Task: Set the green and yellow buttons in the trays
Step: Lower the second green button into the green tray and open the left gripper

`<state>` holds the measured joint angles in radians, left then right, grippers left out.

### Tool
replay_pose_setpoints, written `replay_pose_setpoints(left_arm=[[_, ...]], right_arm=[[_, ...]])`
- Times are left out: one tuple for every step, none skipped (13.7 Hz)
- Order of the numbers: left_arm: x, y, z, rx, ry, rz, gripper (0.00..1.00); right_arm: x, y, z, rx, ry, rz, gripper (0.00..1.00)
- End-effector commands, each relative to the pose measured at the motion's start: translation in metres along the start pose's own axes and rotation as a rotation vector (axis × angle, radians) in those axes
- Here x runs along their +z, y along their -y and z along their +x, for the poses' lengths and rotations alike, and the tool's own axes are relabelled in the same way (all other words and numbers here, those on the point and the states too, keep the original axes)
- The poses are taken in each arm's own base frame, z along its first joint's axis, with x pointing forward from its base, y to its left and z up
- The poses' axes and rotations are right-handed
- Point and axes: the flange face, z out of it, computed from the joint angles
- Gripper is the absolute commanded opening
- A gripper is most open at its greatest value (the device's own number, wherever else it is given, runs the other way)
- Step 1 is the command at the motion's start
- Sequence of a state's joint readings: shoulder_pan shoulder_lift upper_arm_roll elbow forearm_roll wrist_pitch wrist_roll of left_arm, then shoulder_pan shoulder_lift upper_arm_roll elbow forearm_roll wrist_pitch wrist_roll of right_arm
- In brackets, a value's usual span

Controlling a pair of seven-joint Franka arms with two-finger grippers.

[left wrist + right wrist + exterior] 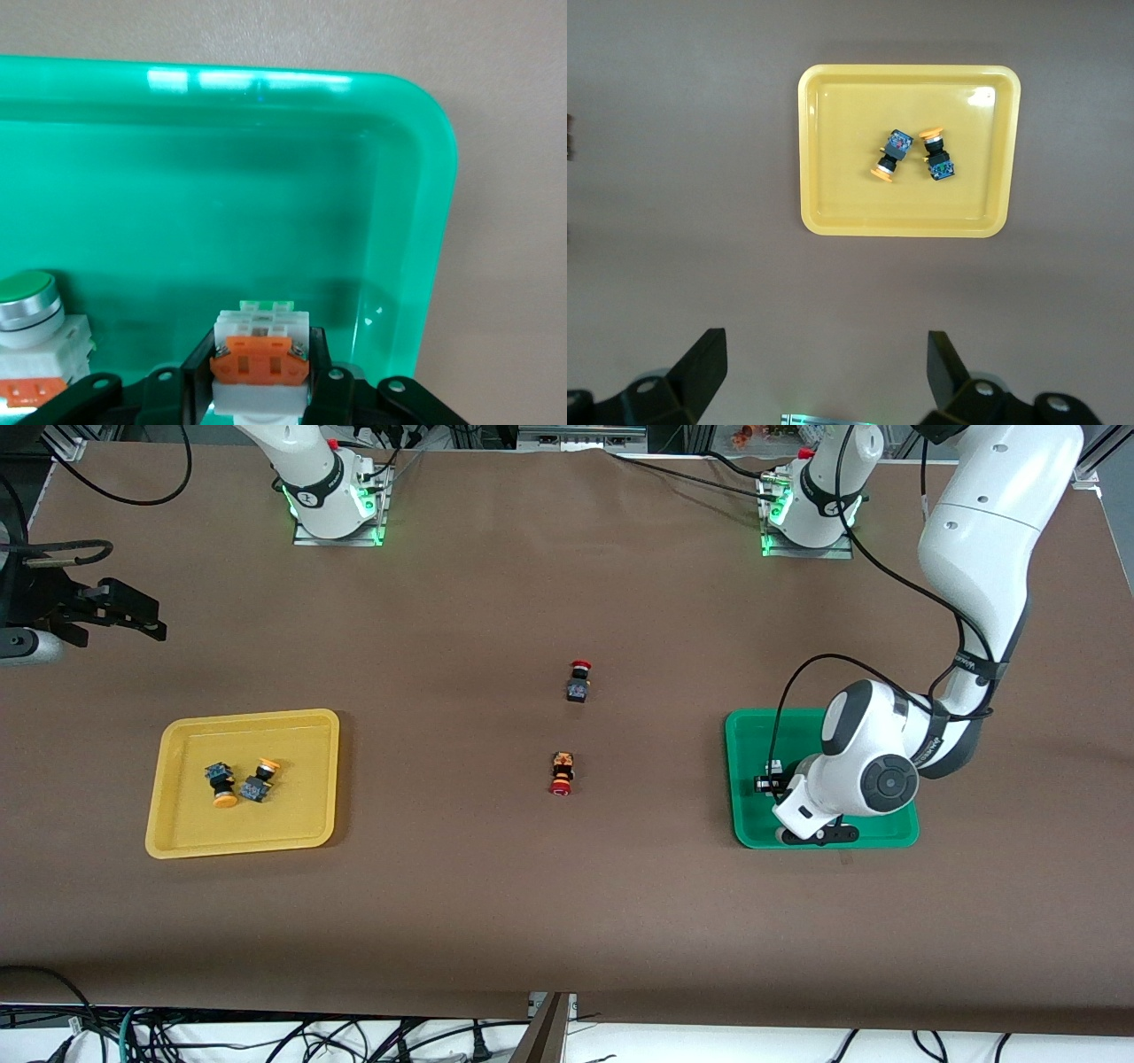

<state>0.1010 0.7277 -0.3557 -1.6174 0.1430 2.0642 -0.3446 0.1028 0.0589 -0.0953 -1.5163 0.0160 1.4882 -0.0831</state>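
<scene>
Left gripper [261, 403] low inside green tray [749, 731], lower right of front view; fingers [330, 390] pinching white-bodied green button [260, 359] with orange tab. Second green button [31, 332] lying just beside it in same tray, away from tray's corner. Right gripper [824, 372] waiting up at front view's upper left edge, fingers spread wide, over bare desk [496, 602]. Yellow tray [173, 837] at lower left holding two yellow buttons [239, 782], side by side. Two red buttons [569, 726] loose at mid-desk, well apart from both trays.
</scene>
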Motion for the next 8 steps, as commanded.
replay_pose_setpoints(left_arm=[[-0.0026,0.0013,-0.0010,0.020,-0.009,0.017,0.00],[-0.0009,0.0023,0.0001,0.018,-0.007,0.017,0.02],[0.0003,0.0041,0.0006,0.015,-0.006,0.018,0.02],[0.0025,0.0041,0.0008,0.016,-0.003,0.020,0.02],[0.0028,0.0050,0.0015,0.016,-0.004,0.020,0.02],[0.0030,0.0060,0.0022,0.014,-0.004,0.019,0.02],[0.0052,0.0070,0.0031,0.015,-0.003,0.020,0.09],[0.0055,0.0094,0.0040,0.011,-0.006,0.022,0.19]], right_arm=[[-0.0058,-0.0026,0.0009,-0.002,-0.002,-0.010,1.00],[-0.0058,-0.0026,0.0009,-0.002,-0.002,-0.010,1.00],[-0.0058,-0.0034,0.0008,-0.002,-0.002,-0.010,1.00],[-0.0058,-0.0026,0.0009,-0.004,-0.002,-0.010,1.00],[-0.0058,-0.0026,0.0009,-0.004,-0.002,-0.010,1.00],[-0.0060,-0.0026,0.0010,-0.004,-0.003,-0.010,1.00],[-0.0058,-0.0026,0.0009,-0.004,-0.002,-0.010,1.00],[-0.0058,-0.0026,0.0009,-0.004,-0.002,-0.010,1.00]])
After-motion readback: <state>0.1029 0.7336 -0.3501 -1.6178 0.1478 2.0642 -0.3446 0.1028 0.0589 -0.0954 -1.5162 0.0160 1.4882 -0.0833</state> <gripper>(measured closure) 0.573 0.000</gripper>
